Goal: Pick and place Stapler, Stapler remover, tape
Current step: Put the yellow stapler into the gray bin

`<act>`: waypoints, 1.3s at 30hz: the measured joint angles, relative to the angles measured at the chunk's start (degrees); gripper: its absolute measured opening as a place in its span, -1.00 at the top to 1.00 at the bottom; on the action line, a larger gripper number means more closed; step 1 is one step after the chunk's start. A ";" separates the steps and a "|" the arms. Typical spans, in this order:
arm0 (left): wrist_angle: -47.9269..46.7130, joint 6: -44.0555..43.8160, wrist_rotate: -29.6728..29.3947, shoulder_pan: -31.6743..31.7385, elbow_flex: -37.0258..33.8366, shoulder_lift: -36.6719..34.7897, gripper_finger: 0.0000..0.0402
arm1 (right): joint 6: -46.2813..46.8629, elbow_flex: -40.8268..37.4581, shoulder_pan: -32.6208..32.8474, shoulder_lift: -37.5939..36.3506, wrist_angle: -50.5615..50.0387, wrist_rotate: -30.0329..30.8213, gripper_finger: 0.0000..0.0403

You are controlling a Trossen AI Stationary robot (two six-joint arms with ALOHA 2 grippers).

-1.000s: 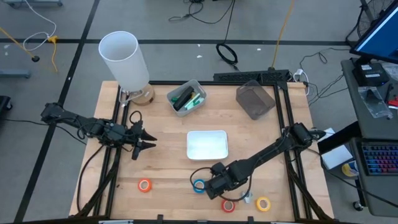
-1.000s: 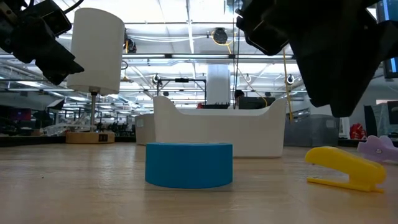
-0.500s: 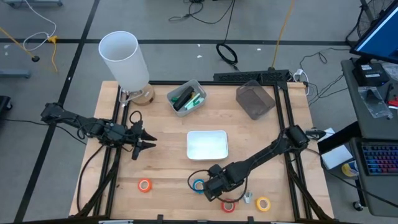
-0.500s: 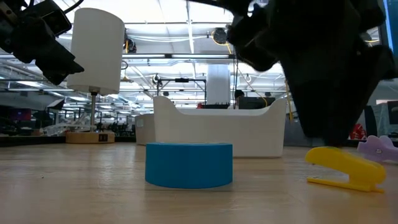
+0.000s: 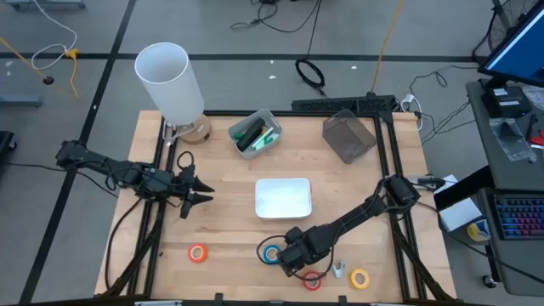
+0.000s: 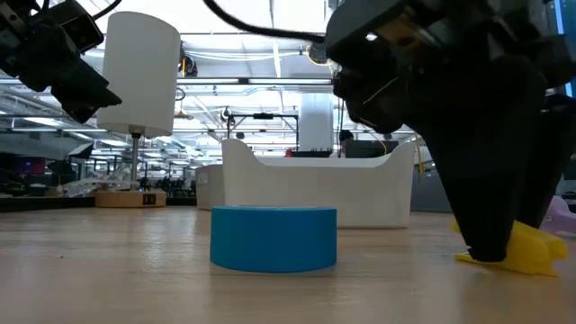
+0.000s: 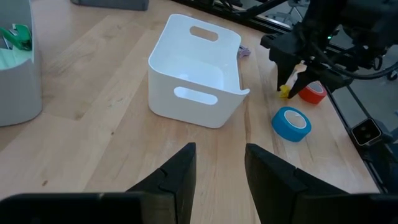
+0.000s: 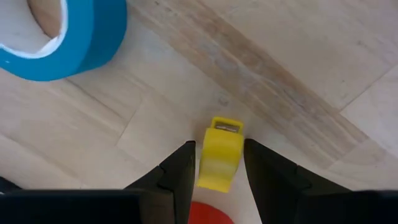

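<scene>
The yellow stapler (image 8: 219,152) lies flat on the table. My right gripper (image 8: 219,171) is open, pointing down over it, with one finger on each long side. In the low view this gripper (image 6: 490,247) hides most of the stapler (image 6: 531,252). The blue tape roll (image 5: 272,253) lies just left of it, the red roll (image 5: 312,280) just near of it, the yellow roll (image 5: 360,278) to the right and the orange roll (image 5: 197,252) far left. The pale purple stapler remover (image 5: 338,270) lies beside the red roll. My left gripper (image 5: 197,191) waits open above the table's left side. My right gripper comes at the stapler's body (image 8: 219,143) from above, pointing down, its fingers (image 8: 181,171) along the two long sides. I cannot tell whether they touch it. The stapler rests flat on the table.
A white bin (image 5: 283,181) stands at the table's middle, just beyond the blue roll. A grey bin with green items (image 5: 254,133), a dark bin (image 5: 348,136) and a tall white cylinder (image 5: 170,81) stand along the far edge.
My right gripper has come down and moved slightly toward the table's left and near edge, until its fingers stand around the stapler. In the low view it now covers most of the stapler.
</scene>
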 joint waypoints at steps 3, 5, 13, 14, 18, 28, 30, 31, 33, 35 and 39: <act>-0.01 0.00 0.01 0.00 0.00 -0.02 0.32 | 0.78 0.09 -0.13 0.49 0.17 -1.17 0.35; -0.01 0.00 0.02 0.00 0.00 -0.01 0.32 | 2.06 0.09 -0.07 0.56 0.23 -0.13 0.35; -0.01 0.02 0.02 0.00 0.00 0.00 0.32 | 3.21 0.07 -0.03 0.66 0.52 1.55 0.35; -0.01 0.02 0.02 0.00 0.00 -0.01 0.32 | 3.22 0.07 -0.03 0.66 0.52 1.60 0.35; -0.01 0.02 0.02 0.00 0.00 0.00 0.32 | 2.83 0.06 -0.03 0.70 0.55 1.77 0.35; -0.01 0.02 0.04 0.00 0.00 -0.01 0.32 | 3.40 0.00 -0.03 0.77 -0.02 1.90 0.50; -0.01 0.02 0.03 0.00 0.00 -0.01 0.32 | 3.37 -0.05 -0.03 0.59 -0.20 1.86 0.59; -0.01 0.02 0.04 0.00 0.00 0.00 0.32 | 3.32 -0.07 -0.03 0.51 -0.22 1.86 0.64; -0.01 0.02 0.04 0.00 0.00 -0.01 0.32 | 3.31 -0.09 -0.10 0.28 -0.20 1.97 0.69; -0.01 -0.08 0.04 0.00 0.00 -0.02 0.32 | 3.27 -0.20 -0.14 -0.36 -0.17 2.26 0.69; -0.01 -0.24 0.07 0.00 0.00 0.00 0.32 | 4.17 -0.35 -0.37 -2.55 -0.13 4.02 0.69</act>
